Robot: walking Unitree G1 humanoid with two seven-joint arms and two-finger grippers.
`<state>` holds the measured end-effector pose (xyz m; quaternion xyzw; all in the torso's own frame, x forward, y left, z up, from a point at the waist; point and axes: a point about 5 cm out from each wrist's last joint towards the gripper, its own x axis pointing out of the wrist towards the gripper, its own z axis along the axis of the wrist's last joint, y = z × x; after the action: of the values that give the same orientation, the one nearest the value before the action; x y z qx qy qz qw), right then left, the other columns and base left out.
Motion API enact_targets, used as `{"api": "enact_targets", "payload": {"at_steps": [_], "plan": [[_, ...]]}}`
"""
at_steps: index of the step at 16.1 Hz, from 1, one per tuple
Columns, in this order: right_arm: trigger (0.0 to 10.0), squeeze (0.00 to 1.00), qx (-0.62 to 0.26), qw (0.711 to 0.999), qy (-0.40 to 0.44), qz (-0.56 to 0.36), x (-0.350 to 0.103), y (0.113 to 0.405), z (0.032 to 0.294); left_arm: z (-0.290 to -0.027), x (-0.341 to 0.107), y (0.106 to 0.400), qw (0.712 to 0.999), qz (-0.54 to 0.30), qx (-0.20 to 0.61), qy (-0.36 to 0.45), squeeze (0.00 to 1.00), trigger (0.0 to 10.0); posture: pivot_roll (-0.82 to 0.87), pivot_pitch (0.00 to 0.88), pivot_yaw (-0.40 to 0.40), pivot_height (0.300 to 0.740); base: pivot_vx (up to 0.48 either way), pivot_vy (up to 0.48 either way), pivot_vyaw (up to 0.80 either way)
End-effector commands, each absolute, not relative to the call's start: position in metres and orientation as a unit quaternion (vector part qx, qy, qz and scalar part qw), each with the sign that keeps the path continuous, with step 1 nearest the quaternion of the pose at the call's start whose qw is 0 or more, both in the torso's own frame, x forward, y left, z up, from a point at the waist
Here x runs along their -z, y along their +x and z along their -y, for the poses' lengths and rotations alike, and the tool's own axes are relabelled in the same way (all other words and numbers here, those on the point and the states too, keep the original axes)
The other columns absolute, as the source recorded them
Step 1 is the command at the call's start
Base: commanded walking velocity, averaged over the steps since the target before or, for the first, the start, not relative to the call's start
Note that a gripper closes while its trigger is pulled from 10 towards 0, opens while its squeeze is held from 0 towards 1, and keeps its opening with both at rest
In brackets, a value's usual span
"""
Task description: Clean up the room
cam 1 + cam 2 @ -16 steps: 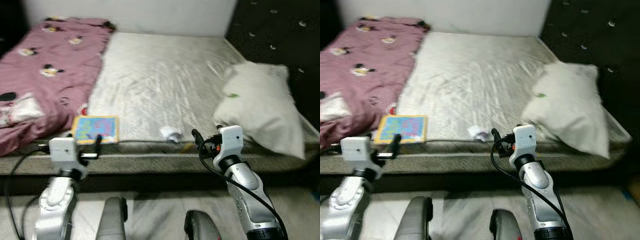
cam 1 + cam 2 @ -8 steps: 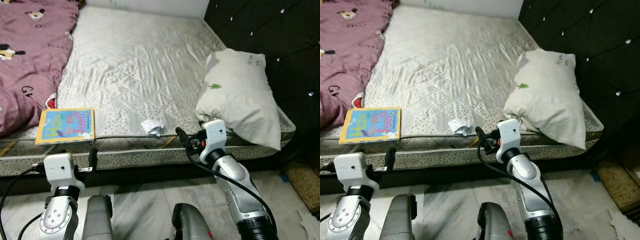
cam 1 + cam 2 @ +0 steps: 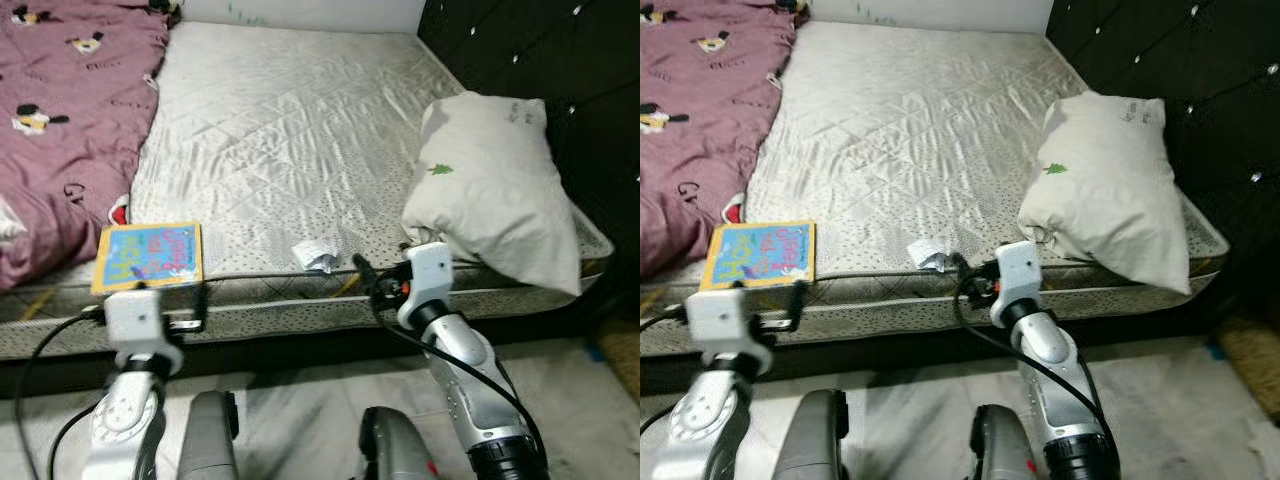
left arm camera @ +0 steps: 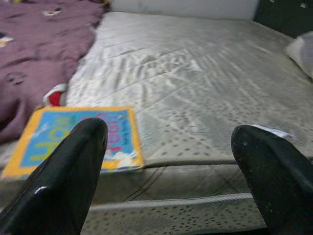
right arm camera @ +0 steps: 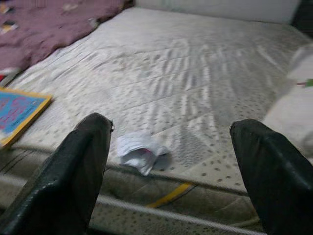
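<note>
both jaws apart before one mattress [image 3: 290,130]: one book [image 3: 148,256], one crumpled paper [image 3: 314,255], one pillow [image 3: 495,190].

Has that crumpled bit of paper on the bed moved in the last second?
No. The crumpled paper lies at the same mattress edge, between book and pillow; the camera moved.

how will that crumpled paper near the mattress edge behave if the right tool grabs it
The crumpled paper looks thin and creased, so it probably weighs almost nothing and will crush further when pinched. It sits loose near the mattress edge, so a nudge from the open right tool could slide it off.
</note>
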<state>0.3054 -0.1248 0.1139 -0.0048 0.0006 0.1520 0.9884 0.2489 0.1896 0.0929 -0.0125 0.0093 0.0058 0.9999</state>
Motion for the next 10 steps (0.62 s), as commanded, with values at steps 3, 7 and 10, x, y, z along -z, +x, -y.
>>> {"api": "enact_targets", "payload": {"at_steps": [3, 7, 10], "plan": [[10.0, 0.00, -0.113, 0.993, -0.010, 0.010, -0.114, 0.300, 0.140, -0.181, -0.091, 0.259, 0.999, -0.021, 0.030, -0.007, 0.00, 10.0, 0.02, 0.060, -0.016, 0.600, 0.000, 0.000, 0.00], [10.0, 0.00, -0.119, 0.993, -0.017, 0.008, -0.112, 0.294, 0.136, -0.180, -0.091, 0.259, 0.999, -0.025, 0.037, -0.007, 0.00, 10.0, 0.02, 0.087, -0.014, 0.600, 0.000, 0.000, 0.00], [10.0, 0.00, -0.125, 0.992, -0.022, 0.007, -0.112, 0.293, 0.135, -0.183, -0.091, 0.255, 0.999, -0.028, 0.032, -0.012, 0.00, 10.0, 0.03, 0.103, -0.027, 0.600, 0.000, 0.000, 0.52]]}}
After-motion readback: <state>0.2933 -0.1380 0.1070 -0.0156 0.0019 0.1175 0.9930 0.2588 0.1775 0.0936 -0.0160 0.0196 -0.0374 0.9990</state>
